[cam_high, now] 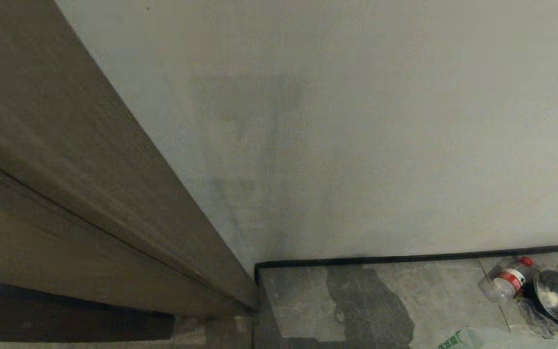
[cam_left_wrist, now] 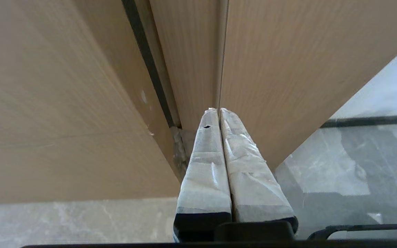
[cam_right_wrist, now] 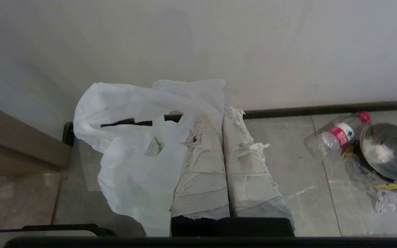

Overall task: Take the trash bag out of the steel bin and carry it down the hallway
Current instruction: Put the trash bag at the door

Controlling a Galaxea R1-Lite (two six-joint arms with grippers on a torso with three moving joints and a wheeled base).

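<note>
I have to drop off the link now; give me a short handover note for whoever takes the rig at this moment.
Right gripper: shut on the trash bag, which hangs off its fingers above the floor tiles, near the wall.
Left gripper: shut, empty, pointing at the wooden door.
Plastic bowl: on the floor by the wall, to the robot's right, with a plastic bottle and loose clear plastic around it.
Done: bag is out of the bin and held.
Left: turn away from the wall and door corner, then carry the bag down the hallway; watch that it does not slip.
</note>
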